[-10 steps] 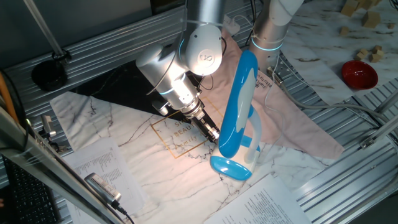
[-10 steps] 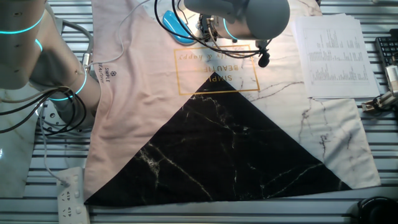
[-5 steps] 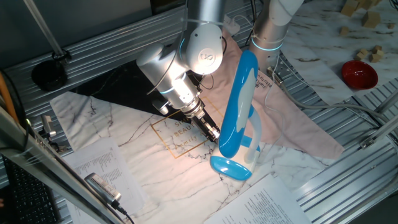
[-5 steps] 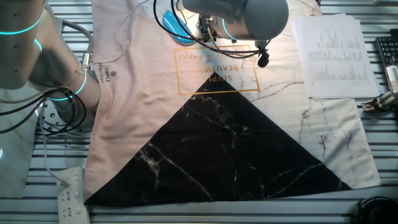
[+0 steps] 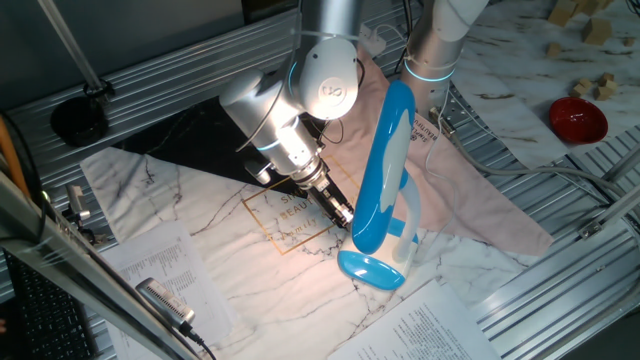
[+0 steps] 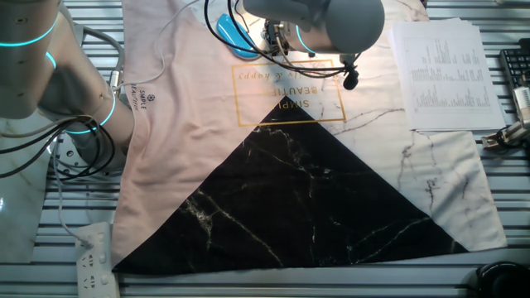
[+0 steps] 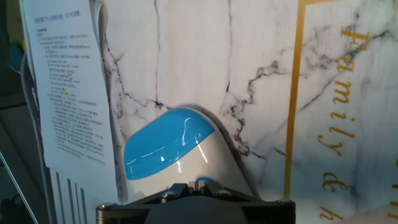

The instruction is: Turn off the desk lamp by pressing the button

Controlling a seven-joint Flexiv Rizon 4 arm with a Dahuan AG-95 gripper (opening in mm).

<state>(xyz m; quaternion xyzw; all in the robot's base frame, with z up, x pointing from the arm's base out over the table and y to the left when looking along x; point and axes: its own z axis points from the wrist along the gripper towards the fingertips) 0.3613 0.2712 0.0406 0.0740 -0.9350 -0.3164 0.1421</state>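
The desk lamp stands on the marble-print cloth in one fixed view, with its long sky-blue head (image 5: 383,165) tilted up over the white arm and blue oval base (image 5: 371,270). Warm light falls on the cloth under the head. My gripper (image 5: 343,213) is low beside the lamp, just left of the head's lower end and above the base. In the hand view the blue and white base (image 7: 163,147) fills the middle, right in front of my gripper (image 7: 195,190), whose fingers meet with no gap. In the other fixed view only a blue piece of the lamp (image 6: 231,37) shows behind my arm.
A second arm with a cyan ring (image 5: 432,60) stands behind the lamp. Printed sheets (image 5: 445,330) lie by the base, and more (image 6: 443,74) at the cloth's far side. A red bowl (image 5: 577,118) and wooden blocks (image 5: 590,30) sit far right. A power strip (image 6: 95,263) lies on the slats.
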